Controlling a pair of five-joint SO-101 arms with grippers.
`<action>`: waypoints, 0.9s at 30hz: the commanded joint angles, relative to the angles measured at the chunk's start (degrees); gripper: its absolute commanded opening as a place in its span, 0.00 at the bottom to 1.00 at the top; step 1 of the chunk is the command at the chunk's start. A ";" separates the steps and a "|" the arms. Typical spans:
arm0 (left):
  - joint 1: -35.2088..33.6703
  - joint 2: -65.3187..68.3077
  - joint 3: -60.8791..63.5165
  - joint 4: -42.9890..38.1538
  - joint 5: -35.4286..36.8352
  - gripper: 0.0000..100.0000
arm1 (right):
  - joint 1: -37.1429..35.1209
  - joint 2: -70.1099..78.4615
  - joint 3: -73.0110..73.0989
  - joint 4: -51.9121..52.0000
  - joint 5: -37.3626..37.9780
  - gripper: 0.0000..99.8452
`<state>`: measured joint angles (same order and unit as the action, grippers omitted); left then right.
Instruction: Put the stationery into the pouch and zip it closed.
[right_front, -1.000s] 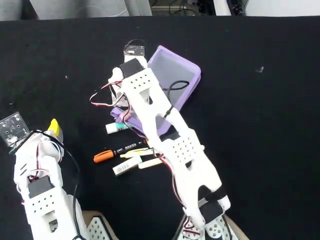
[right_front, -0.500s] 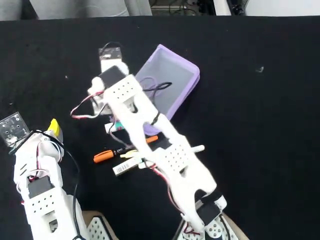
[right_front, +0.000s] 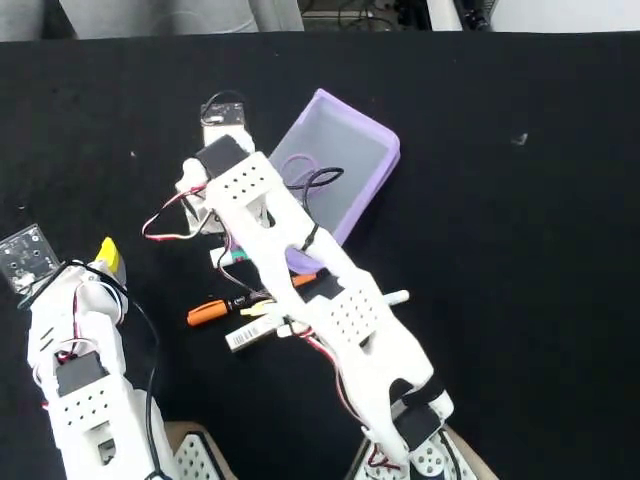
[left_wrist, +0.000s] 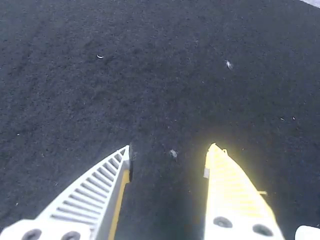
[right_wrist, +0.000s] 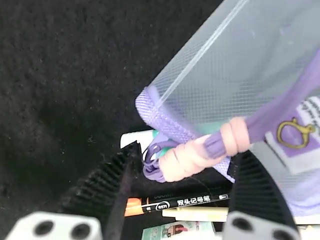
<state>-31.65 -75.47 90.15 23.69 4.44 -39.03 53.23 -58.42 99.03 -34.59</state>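
The purple mesh pouch (right_front: 345, 165) lies open-side down toward the pens, tilted on the black table. My right gripper (right_wrist: 185, 160) stands open at the pouch's (right_wrist: 240, 75) near-left corner, its black fingers (right_wrist: 107, 187) on either side of the pink-and-purple zipper pull (right_wrist: 200, 152). Just below lie an orange-capped black marker (right_front: 225, 307), a white-and-teal pen (right_front: 232, 256) and a labelled white piece (right_front: 250, 335), partly under the right arm (right_front: 330, 300). The marker (right_wrist: 185, 202) shows beneath the pull. My left gripper (left_wrist: 170, 152) hangs open over bare table, away at the left.
The left arm's yellow fingertip (right_front: 108, 255) sits near the table's left side. A white stick (right_front: 395, 297) pokes out from under the right arm. The black table (right_front: 520, 260) stretches bare to the right of the pouch.
The right arm swung left, carrying its gripper from the pouch's near edge to its left corner. The pouch shifted slightly. The left arm stayed put.
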 joint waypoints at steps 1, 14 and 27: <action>-0.04 -0.53 -0.57 -1.32 0.35 0.25 | 2.11 -3.91 0.13 0.70 -0.88 0.28; 0.04 -0.53 -0.57 -1.32 0.35 0.25 | 5.80 -4.26 5.49 1.49 -0.35 0.01; 0.04 -0.53 -0.57 -1.32 0.35 0.25 | 8.62 -10.24 4.26 2.02 15.74 0.01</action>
<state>-31.65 -75.47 90.15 23.69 4.44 -32.53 50.15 -52.97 99.38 -22.90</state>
